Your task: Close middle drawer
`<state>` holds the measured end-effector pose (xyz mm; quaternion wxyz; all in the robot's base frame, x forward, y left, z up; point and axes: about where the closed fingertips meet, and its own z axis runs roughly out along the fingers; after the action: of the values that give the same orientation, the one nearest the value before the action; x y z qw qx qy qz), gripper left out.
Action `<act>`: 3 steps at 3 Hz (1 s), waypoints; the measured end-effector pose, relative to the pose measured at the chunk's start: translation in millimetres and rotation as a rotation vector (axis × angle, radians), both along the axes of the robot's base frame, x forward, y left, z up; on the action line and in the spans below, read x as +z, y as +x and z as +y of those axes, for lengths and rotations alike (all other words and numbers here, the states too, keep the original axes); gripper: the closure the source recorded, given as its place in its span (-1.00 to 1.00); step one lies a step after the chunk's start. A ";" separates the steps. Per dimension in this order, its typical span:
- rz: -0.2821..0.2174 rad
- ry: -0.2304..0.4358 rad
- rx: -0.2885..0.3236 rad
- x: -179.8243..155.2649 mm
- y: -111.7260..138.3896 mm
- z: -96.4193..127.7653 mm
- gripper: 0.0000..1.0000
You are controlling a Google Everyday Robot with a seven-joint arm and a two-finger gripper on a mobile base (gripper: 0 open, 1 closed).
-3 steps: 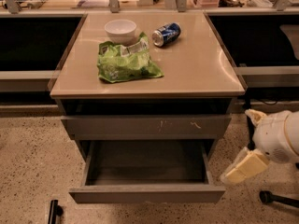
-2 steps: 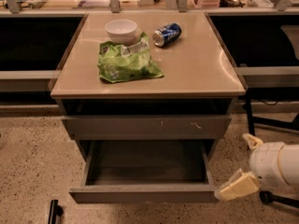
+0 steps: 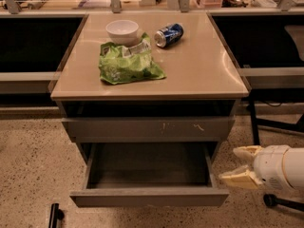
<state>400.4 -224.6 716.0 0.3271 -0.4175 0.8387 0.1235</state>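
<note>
Speckled floor [image 3: 28, 165], beige-topped grey cabinet [image 3: 199, 65]. Wide shallow grey middle drawer [image 3: 149, 197] pulled out. Cream two-finger gripper [image 3: 230, 164] low beside its right front corner, fingers spread, probably staged to push front.

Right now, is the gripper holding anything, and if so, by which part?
Nothing is held. The gripper is open with nothing between its fingers, beside the right front corner of the pulled-out middle drawer.

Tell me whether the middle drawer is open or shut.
Open: the middle drawer is pulled far out, its empty inside showing. The gripper sits by its right front corner, fingers apart.
</note>
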 end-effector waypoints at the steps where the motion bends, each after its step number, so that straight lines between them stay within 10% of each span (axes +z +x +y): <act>1: 0.000 0.000 0.000 0.0 0.0 0.0 0.31; 3: -0.037 0.053 -0.021 -33.3 16.5 0.6 1.00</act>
<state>416.9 -224.0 682.6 0.3547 -0.4019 0.8334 0.1346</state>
